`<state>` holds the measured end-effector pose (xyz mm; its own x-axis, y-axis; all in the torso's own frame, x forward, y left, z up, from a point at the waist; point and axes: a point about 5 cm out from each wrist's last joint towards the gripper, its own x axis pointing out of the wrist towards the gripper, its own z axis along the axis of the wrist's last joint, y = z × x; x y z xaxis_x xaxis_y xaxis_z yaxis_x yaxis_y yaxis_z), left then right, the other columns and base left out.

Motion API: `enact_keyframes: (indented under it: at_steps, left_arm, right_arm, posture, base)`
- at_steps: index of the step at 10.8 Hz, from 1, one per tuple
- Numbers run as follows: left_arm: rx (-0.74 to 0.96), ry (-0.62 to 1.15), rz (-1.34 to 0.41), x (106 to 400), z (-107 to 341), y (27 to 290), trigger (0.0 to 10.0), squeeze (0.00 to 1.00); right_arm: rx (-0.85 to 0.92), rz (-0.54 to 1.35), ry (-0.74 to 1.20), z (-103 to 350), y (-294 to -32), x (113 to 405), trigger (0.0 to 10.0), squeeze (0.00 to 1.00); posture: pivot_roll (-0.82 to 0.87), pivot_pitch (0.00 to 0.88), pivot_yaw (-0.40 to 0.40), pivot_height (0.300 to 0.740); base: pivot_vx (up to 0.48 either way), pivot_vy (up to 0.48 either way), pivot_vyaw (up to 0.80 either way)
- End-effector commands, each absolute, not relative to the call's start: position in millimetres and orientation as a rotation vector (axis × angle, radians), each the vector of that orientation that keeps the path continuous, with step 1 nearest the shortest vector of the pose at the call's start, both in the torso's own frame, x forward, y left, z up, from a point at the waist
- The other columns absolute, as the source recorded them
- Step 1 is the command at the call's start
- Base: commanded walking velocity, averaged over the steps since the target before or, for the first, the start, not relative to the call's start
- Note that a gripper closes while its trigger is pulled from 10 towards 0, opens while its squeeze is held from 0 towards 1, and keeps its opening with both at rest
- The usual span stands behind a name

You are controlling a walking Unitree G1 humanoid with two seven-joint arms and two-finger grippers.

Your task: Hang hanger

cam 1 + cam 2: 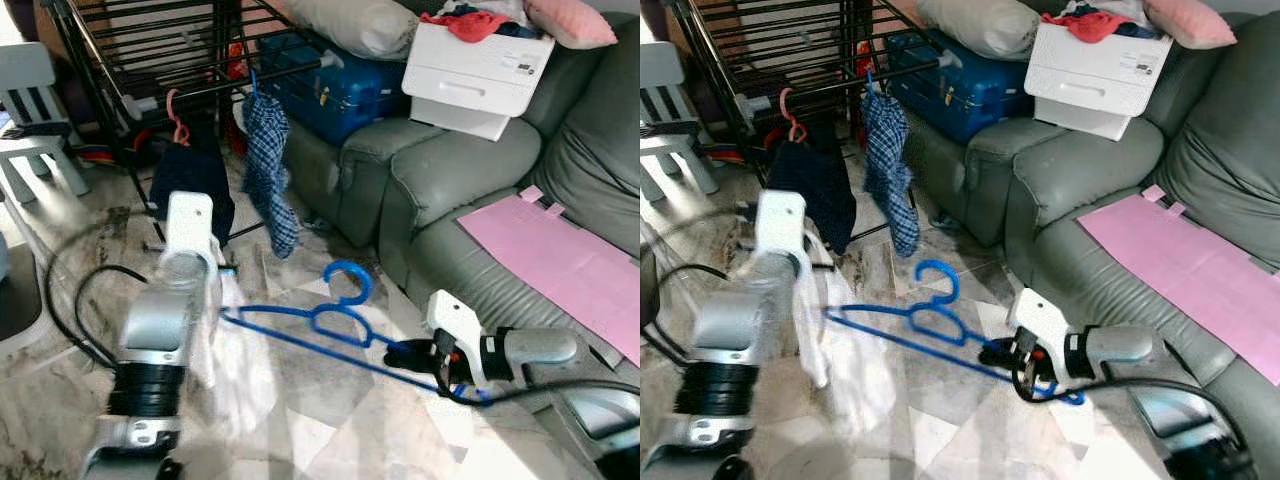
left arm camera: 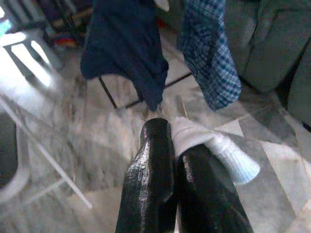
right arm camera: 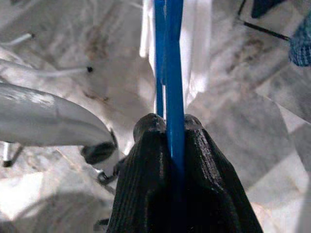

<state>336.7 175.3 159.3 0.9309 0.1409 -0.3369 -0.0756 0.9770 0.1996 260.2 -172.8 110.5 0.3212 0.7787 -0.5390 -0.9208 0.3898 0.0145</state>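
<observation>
Hanger [image 1: 330, 320] of blue plastic is being held low over the marble floor [image 1: 330, 420], between the two arms and in front of the drying rack [image 1: 150, 50]. Nearest to the robot, the right gripper [image 1: 410, 354] is pinching one thin end of the hanger, its fingers closed flat on the blue bar, while the left gripper [image 2: 177, 160] is closing on a white cloth [image 2: 214, 148] that is draping from its fingers. I am judging the hanger as light and stiff but a little slippery, so a grip on the bar near the shoulder is holding better than one at the very tip. Its hook [image 1: 345, 280] is pointing toward the rack, well below the rail. Farther, a dark garment [image 1: 195, 190] and a checked shirt [image 1: 268, 170] are hanging on the rack. Beside the rack, the green sofa [image 1: 450, 190] is carrying a blue suitcase [image 1: 330, 90] and a white printer [image 1: 480, 75].
</observation>
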Motion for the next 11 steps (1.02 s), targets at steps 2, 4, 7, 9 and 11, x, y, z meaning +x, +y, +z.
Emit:
enact_keyframes:
  at_steps: [2, 4, 7, 9, 11]
  left_arm:
    - [0.267, 0.286, 0.071, 331, 170, 180, 10.0, 0.00]
    - [0.241, 0.243, -0.014, 327, 176, 173, 10.0, 0.00]
    - [0.217, 0.274, -0.068, 321, 176, 162, 10.0, 0.00]
    - [0.195, 0.356, -0.038, 313, 159, 157, 10.0, 0.00]
    - [0.198, 0.393, -0.003, 310, 150, 152, 10.0, 0.00]
  right_arm:
    - [-0.355, 1.117, 0.485, 114, -174, 268, 10.0, 0.00]
    - [-0.374, 1.076, 0.476, 113, -177, 276, 10.0, 0.00]
    - [-0.354, 0.988, 0.430, 111, -176, 290, 10.0, 0.00]
    - [-0.333, 1.088, 0.419, 114, -168, 281, 10.0, 0.00]
    - [-0.321, 1.194, 0.447, 119, -168, 268, 10.0, 0.00]
  posture:
    - [-0.07, 0.000, -0.002, 0.740]
    - [-0.07, 0.000, -0.003, 0.740]
    - [-0.05, 0.000, 0.000, 0.740]
    - [-0.05, 0.000, 0.004, 0.740]
    - [-0.05, 0.000, 0.007, 0.740]
  base:
    - [0.000, 0.000, 0.00]
    - [0.000, 0.000, 0.00]
    - [0.000, 0.000, 0.00]
    - [0.000, 0.000, 0.00]
    - [0.000, 0.000, 0.00]
